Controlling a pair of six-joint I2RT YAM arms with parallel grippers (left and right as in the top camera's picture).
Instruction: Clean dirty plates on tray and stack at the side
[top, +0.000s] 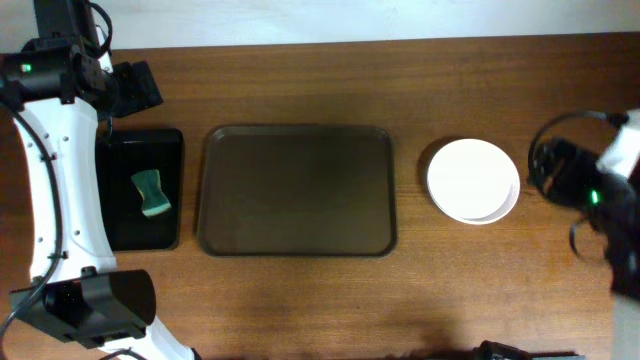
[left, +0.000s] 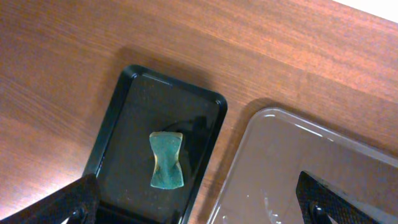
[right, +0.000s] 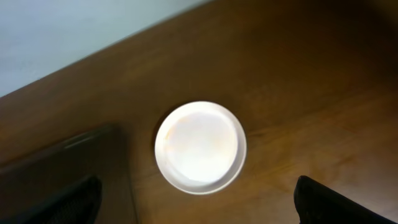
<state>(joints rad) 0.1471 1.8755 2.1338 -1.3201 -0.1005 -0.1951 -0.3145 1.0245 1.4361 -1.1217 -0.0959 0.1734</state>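
Surface: brown wood-grain table (top: 300, 300), matte, w/ soft glare patches. A pale band (top: 400, 18) runs beyond its far edge; wall or floor cannot be told. Ref. landmark: the tray (top: 297, 190), dark brown, rounded corners, low rim, flat at table centre. Plate(s) (top: 473, 180): on the bare table on the R-arm side of the tray, near it but not touching. What shows on top is face-up and white, a rim edge shows offset at one side, and the total count, one or more, cannot be read. Black tray (top: 140, 188): just beside the tray on the L-arm side, long edges parallel, narrow gap btwn. Green sponge (top: 151, 193) lies inside the black tray, approx. mid-length. L gripper (left: 199, 205): raised above the table by the black tray, fingers spread wide, nothing btwn them. R gripper (right: 202, 202): on the far side of the plate(s) from the tray, raised off the table, fingers likewise wide apart, holding nothing.
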